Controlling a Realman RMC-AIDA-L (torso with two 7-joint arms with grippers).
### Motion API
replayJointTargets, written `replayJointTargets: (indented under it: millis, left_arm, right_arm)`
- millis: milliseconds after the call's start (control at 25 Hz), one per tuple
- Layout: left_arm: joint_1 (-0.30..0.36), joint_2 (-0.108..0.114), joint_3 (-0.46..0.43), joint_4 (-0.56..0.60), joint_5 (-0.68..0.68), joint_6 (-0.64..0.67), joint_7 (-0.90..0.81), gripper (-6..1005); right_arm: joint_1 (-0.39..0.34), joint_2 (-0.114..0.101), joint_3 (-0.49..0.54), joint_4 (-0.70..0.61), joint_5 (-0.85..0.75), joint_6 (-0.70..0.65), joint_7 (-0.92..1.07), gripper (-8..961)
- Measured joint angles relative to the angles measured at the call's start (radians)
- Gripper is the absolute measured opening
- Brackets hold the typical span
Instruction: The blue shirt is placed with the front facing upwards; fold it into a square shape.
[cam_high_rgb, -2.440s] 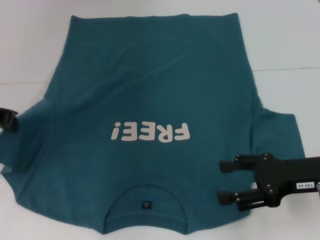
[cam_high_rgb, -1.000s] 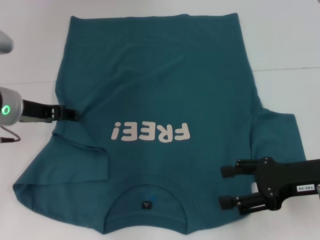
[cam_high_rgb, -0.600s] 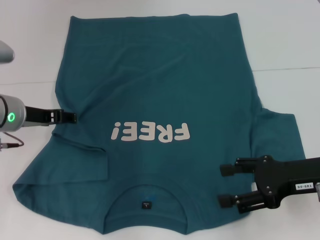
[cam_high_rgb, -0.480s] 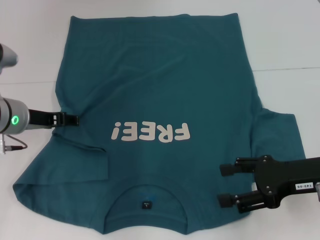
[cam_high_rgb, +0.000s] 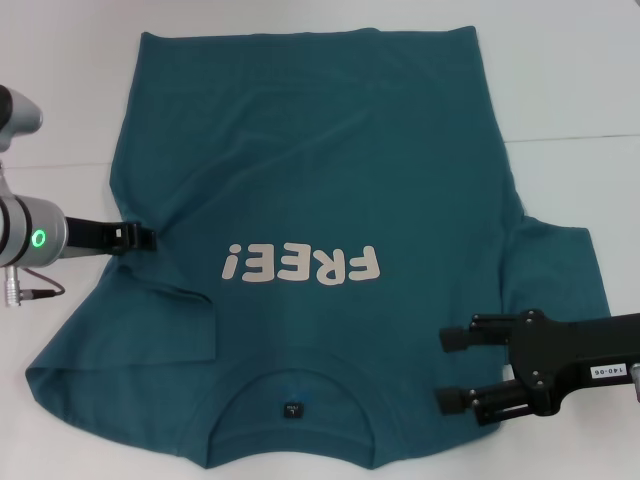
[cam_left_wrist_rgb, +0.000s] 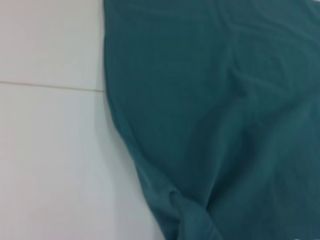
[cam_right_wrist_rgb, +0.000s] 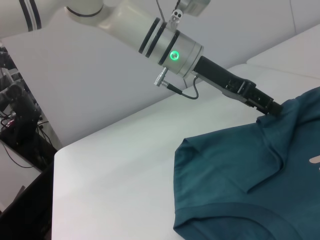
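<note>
**White desk, one big soft shirt, plenty of room at the sides**

A plain white desk is seen under everything, with a faint seam line running across it. The blue shirt is spread face up over the middle of it, collar towards the robot and hem at the far side, "FREE!" lettering readable upside down.

It's judged to be light, floppy cotton: no stiffness at all, so anything lifted will droop and drag the rest along. The left sleeve is already rumpled and partly doubled over, with a crease near the armpit. Best hold is reckoned to be a pinch on a hem or sleeve edge, not the flat middle.

The left gripper is set right at the shirt's left side edge by the armpit, touching the cloth; whether cloth is actually pinched can't be told. The right gripper is held over the right shoulder area with its jaws spread apart, nothing in them.

Bare desk is left on both sides and beyond the hem. The collar edge sits near the front edge of the head view, so little room is guessed there.
</note>
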Motion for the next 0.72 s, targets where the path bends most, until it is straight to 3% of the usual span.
replayJointTargets:
  millis: [160,360,600,720]
  left_arm:
    - [-0.001,0.004,0.000,0.008,-0.044,0.002,0.028,607]
    - [-0.010,0.009,0.003,0.028,-0.074,-0.009,0.052,411]
    - [0.042,-0.018,0.007,-0.115,-0.088,0.009,0.050,135]
    - [0.043,-0.009,-0.001,-0.096,-0.090,0.026,0.043,108]
  right_arm:
    - [-0.002,0.000,0.001,0.000,0.000,0.000,0.003,916]
    - [-0.008,0.000,0.000,0.000,0.000,0.000,0.012,916]
    - [-0.009,-0.002,-0.001,0.000,0.000,-0.001,0.017,916]
    - [-0.009,-0.002,-0.001,0.000,0.000,-0.001,0.017,916]
